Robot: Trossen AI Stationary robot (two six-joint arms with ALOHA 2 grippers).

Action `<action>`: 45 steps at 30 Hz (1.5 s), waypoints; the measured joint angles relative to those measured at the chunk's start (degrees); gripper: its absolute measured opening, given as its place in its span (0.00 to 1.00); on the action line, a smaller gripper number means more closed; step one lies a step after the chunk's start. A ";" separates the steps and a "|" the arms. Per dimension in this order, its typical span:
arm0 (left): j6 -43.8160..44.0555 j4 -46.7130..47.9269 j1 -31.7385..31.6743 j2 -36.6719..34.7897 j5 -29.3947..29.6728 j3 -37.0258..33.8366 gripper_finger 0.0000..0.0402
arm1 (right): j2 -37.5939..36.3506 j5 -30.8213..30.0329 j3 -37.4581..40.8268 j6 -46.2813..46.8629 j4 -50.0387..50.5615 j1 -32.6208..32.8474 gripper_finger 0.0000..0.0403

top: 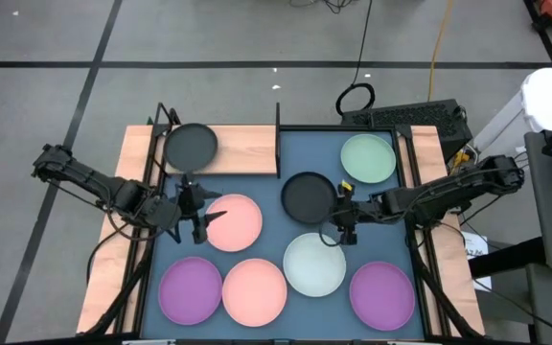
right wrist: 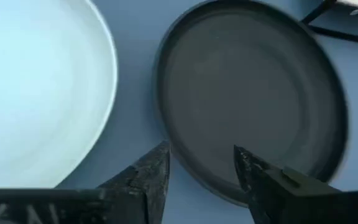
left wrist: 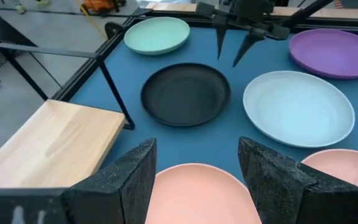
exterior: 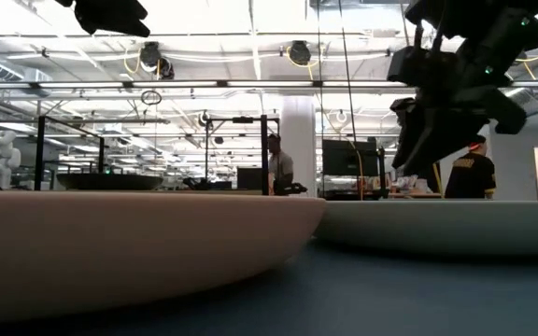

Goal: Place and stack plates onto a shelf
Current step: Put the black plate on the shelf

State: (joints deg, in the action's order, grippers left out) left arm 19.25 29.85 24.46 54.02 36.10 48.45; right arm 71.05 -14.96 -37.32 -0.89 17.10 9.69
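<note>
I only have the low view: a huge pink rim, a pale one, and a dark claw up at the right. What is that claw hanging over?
Observer: That is the right gripper. Its fingers stand either side of the rim of a black plate that your view does not show.
Operator: And the other arm?
Observer: The left gripper hangs open over the edge of a pink plate.
Operator: Is anything on the shelf yet?
Observer: A second black plate lies on the shelf. The other seven plates lie on the blue mat.
</note>
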 joint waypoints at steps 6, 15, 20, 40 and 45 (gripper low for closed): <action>0.39 0.00 1.29 -0.02 0.03 0.00 0.58 | 3.61 3.02 0.04 -1.56 -1.73 -0.14 0.37; 0.14 0.04 2.04 -0.02 0.03 0.00 0.58 | 7.44 3.01 0.04 -2.93 -2.14 -2.37 0.37; 0.04 0.09 2.04 -0.02 0.04 0.00 0.58 | 9.74 2.86 0.04 -5.70 -2.30 -3.47 0.34; -0.57 0.42 2.04 -0.02 0.02 -0.02 0.58 | 5.12 -3.33 -0.02 -12.15 -2.79 -2.36 0.01; -0.57 0.68 2.04 -0.02 0.02 -0.02 0.58 | 1.80 -12.33 -0.02 -16.67 -4.27 -0.02 0.01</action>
State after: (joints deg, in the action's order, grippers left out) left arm 18.68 30.53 26.50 54.00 36.12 48.42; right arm 72.85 -27.28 -37.34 -17.56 12.83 9.67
